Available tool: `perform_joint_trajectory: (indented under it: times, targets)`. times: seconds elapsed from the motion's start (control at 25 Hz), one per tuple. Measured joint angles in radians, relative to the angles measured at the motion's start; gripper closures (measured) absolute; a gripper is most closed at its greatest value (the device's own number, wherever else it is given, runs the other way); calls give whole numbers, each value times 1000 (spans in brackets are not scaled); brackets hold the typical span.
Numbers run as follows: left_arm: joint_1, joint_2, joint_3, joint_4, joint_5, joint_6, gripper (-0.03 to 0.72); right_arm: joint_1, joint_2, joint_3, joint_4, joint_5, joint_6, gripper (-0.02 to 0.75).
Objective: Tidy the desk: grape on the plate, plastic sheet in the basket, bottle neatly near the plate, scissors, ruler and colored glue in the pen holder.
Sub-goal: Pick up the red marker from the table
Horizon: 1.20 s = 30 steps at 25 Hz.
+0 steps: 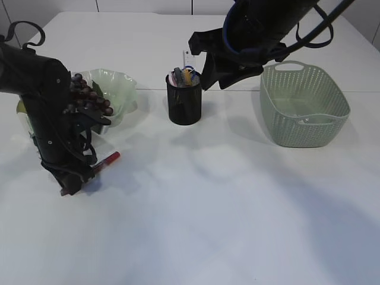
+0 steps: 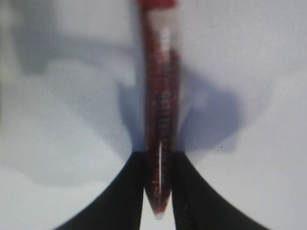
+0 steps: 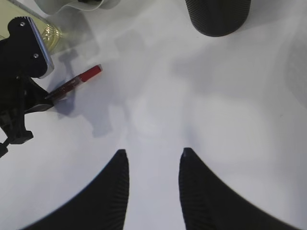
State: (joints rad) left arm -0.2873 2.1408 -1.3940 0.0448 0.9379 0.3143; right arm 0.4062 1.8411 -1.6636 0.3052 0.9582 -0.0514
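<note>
Surface: a plain white table [image 1: 196, 219] fills all three views, with soft shadows of the arms lying across it.
Left gripper: the left gripper [image 2: 159, 191] is down at the tabletop, its two black fingers [image 2: 125, 191] pressed against either side of the red glue tube [image 2: 160, 115]; it is clamped on the tube's pointed end.
Glue tube: it lies flat on the table and runs straight away from the left gripper, its red cap at the far end. In the exterior view the cap end [image 1: 110, 158] pokes out just beyond the gripper, toward the middle of the table.
Grapes: a bunch of dark grapes [image 1: 89, 98] sits on the pale green wavy plate [image 1: 122, 89], just behind the left arm and close above its gripper.
Bottle: something yellowish [image 1: 21, 107] shows behind the left arm; too hidden to tell what it is.
Pen holder: the black mesh pen holder [image 1: 184, 101] stands upright, well to the right of the left gripper and just below and left of the right arm; coloured items stick out of its top, too small to name.
Basket: the green woven basket [image 1: 306, 119] stands right of the pen holder, beside the right arm.
Right gripper: the right gripper [image 3: 153, 167] is raised above bare table, jaws parted with nothing between them; the pen holder is ahead of it, the glue tube ahead to its left.
</note>
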Motion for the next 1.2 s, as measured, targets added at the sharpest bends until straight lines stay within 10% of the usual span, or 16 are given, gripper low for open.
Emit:
perform_joint_trajectory:
  times: [1.2]
  targets:
    - [0,-14,0,-144,64,-68,605,0,0,0,31,24,0,446]
